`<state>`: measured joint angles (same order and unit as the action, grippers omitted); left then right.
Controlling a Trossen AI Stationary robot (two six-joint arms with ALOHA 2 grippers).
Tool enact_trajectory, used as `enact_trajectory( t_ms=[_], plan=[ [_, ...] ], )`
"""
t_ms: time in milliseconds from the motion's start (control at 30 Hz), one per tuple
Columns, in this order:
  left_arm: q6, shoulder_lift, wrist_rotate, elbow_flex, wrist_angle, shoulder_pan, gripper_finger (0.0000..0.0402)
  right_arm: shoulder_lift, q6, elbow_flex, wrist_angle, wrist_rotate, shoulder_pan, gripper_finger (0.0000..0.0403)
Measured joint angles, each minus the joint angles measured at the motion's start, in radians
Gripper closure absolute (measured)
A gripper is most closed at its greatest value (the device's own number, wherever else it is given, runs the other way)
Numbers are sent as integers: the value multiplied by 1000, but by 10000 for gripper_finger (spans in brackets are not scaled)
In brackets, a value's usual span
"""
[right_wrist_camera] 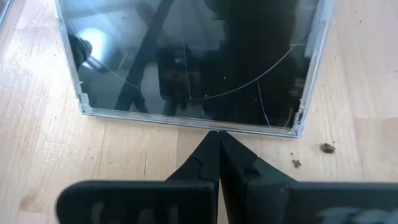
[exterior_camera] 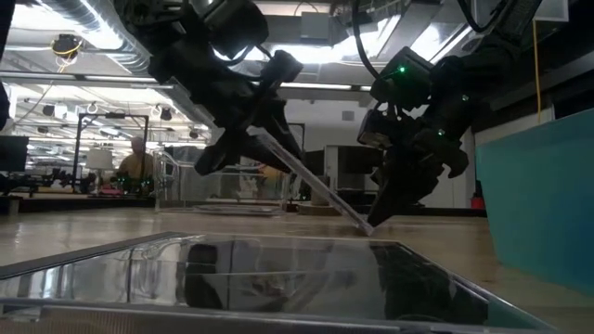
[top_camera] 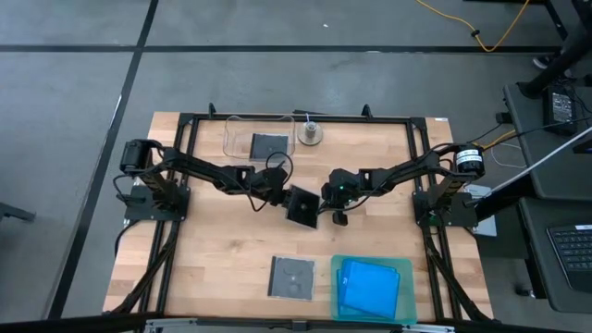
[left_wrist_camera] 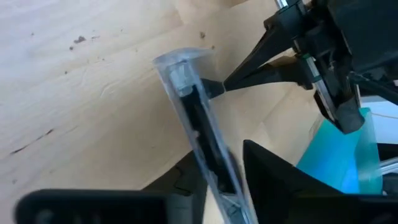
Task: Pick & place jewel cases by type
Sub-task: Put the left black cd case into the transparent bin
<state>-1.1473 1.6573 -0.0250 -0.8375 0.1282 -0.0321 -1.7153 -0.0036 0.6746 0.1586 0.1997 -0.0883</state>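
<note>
The wooden table point(top_camera: 213, 250) is the biggest thing here, and everything is placed from the tilted black case in its middle. That grey-black jewel case point(top_camera: 302, 205) stands slanted, one edge down on the wood, its top edge in the left gripper point(top_camera: 274, 190). The left gripper's fingers sit on both sides of that edge, but I cannot tell if they are squeezing it or letting go. The right gripper point(right_wrist_camera: 217, 140) is pinched tight on nothing, and its tip presses against the case's low edge like a doorstop.

I think the case is light, stiff and slippery, and it could crack or pop open if squeezed hard. The thin edges look like the best place to hold it.

Toward the front edge from the tilted case lies another grey-black case point(top_camera: 290, 277), flat. Just beside that is the teal tray point(top_camera: 404, 268) with blue cases point(top_camera: 368, 286) stacked inside. Toward the back sits a clear tub point(top_camera: 239, 123) with one more grey-black case point(top_camera: 269, 144) in it, and a small metal weight point(top_camera: 311, 134) next to the tub. Nothing blocks the way to the tub.
</note>
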Motion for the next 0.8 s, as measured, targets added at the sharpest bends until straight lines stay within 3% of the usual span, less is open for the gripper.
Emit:
enact_trajectory(
  t_ms=[300, 533, 800],
  plan=[
    [-3, -7, -25, -1, 15, -2, 385, 1, -1, 0, -18, 5, 0, 398],
    [32, -38, -57, -1, 20, -1, 382, 62, -59, 1, -164, -16, -2, 398],
    [115, -144, 11, -1, 21, -5, 387, 268, -80, 0, -275, -122, -39, 398]
  ],
)
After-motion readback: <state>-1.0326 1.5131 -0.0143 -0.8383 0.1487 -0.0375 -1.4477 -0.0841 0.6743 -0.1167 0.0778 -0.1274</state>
